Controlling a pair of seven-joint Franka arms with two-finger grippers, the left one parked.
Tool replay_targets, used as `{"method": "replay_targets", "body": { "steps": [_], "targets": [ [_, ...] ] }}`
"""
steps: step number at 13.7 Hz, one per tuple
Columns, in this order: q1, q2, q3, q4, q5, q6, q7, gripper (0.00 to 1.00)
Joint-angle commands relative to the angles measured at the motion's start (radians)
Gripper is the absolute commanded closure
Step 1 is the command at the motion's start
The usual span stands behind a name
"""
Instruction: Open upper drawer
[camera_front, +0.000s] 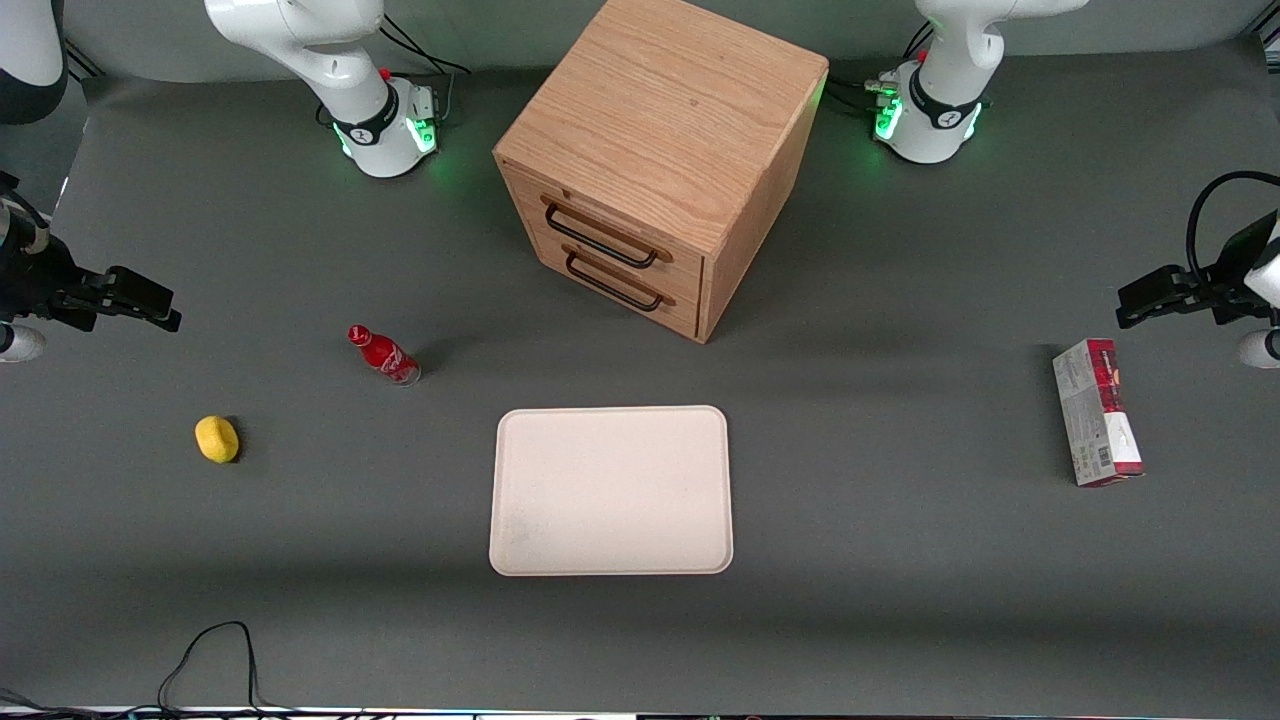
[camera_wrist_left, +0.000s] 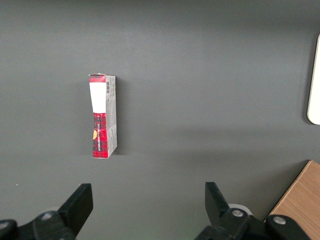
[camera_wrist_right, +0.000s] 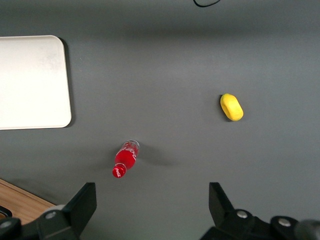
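Note:
The wooden cabinet (camera_front: 660, 110) stands in the middle of the table, far from the front camera. Its upper drawer (camera_front: 590, 222) is closed, with a long thin black bar handle (camera_front: 605, 240). The matching lower drawer (camera_front: 640, 300) below it is closed too. My right gripper (camera_front: 150, 300) hovers above the table at the working arm's end, well apart from the cabinet. In the right wrist view the gripper (camera_wrist_right: 151, 202) is open and empty over bare grey table. A corner of the cabinet (camera_wrist_right: 20, 200) shows there.
A red bottle (camera_front: 383, 355) stands between my gripper and the cabinet. A yellow lemon (camera_front: 217, 439) lies nearer the front camera. A cream tray (camera_front: 520, 550) lies in front of the cabinet. A red and white carton (camera_front: 1097, 412) lies toward the parked arm's end.

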Motion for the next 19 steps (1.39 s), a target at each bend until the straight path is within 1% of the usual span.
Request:
{"method": "replay_targets", "body": {
  "steps": [1, 6, 8, 11, 13, 15, 16, 19],
  "targets": [
    [0.005, 0.007, -0.005, 0.019, -0.013, -0.022, -0.023, 0.00],
    [0.006, 0.010, 0.001, 0.029, -0.010, -0.022, -0.027, 0.00],
    [0.024, 0.013, 0.003, 0.029, -0.002, -0.022, -0.028, 0.00],
    [0.110, 0.030, 0.003, 0.038, 0.001, -0.016, -0.084, 0.00],
    [0.181, 0.068, 0.003, 0.067, 0.021, -0.011, -0.126, 0.00],
    [0.256, 0.108, 0.003, 0.103, 0.059, -0.014, -0.132, 0.00],
    [0.293, 0.125, 0.003, 0.115, 0.067, -0.011, -0.135, 0.00],
    [0.424, 0.177, 0.006, 0.160, 0.067, -0.011, -0.134, 0.00]
  ]
}}
